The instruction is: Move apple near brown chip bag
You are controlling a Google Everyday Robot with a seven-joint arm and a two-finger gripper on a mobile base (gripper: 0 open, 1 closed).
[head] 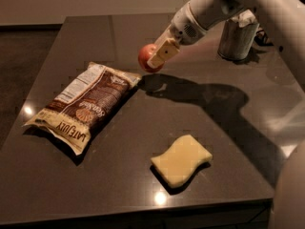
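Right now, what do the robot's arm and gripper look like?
The arm is thick, smooth, rounded white casing, tapering toward the wrist. The gripper, shut on the apple above the table's far side, has blocky cream-tan fingers. No cables show.

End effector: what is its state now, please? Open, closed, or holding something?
End effector: closed on the apple, holding it just beyond the far corner of the brown chip bag.
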